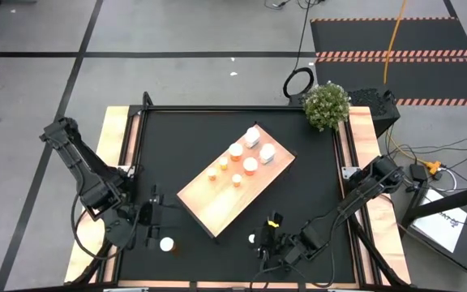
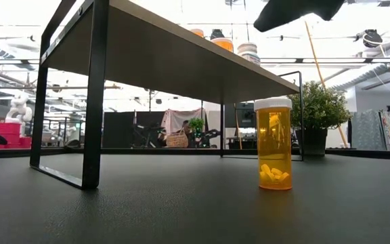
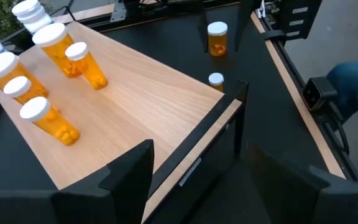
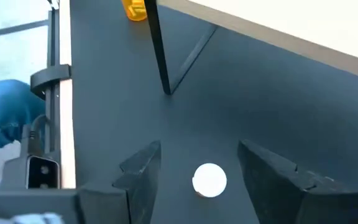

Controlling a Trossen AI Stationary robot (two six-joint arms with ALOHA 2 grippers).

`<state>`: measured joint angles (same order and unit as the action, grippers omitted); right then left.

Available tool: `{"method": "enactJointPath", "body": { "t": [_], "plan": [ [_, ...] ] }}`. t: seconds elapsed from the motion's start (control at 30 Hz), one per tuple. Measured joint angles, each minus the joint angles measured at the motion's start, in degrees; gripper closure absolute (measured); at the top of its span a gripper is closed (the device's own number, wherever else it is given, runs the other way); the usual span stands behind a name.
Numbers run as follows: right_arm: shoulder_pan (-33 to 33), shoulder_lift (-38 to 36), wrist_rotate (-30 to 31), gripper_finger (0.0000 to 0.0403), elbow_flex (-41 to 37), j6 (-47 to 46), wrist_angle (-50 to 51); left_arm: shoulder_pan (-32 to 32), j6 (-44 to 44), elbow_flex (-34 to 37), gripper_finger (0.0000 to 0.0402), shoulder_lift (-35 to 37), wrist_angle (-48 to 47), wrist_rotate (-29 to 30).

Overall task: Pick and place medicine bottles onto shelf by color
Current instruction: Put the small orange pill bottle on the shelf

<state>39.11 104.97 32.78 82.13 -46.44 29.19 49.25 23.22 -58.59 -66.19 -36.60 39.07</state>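
Note:
The shelf point(image 1: 209, 203) stands slantwise mid-table on dark legs. Several medicine bottles point(image 1: 237, 166) stand on its top: orange ones with white caps point(image 3: 61, 46) in the middle, white ones point(image 1: 259, 144) toward its far end. A white-capped bottle point(image 4: 209, 180) stands on the mat between the open fingers of my right gripper point(image 4: 199, 149), apart from both; it is near the table's front edge point(image 1: 252, 239). Another orange bottle point(image 1: 167, 243) stands by the left arm. My left gripper point(image 3: 199, 152) is open, facing the shelf's near corner.
An orange bottle point(image 2: 275, 146) stands on the mat right of the shelf's leg point(image 2: 90, 102). A potted plant point(image 1: 327, 105) sits at the far right corner. A person in blue trousers point(image 3: 353, 87) stands at the table's near edge.

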Motion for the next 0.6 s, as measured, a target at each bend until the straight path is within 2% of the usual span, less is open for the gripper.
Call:
{"method": "enactJointPath", "body": {
  "t": [0.43, 0.6],
  "plan": [
    [-1.56, -0.01, -4.78, 0.0192, -4.32, -2.36, -2.38, -0.52, -3.48, 0.0, 0.0144, 0.0, -0.06, -0.04],
    [-2.39, 0.0, -6.01, 0.0164, -6.03, -2.48, -4.84, -0.52, -3.49, 0.0, 0.0144, 0.0, -0.06, -0.04]
  ]
}}
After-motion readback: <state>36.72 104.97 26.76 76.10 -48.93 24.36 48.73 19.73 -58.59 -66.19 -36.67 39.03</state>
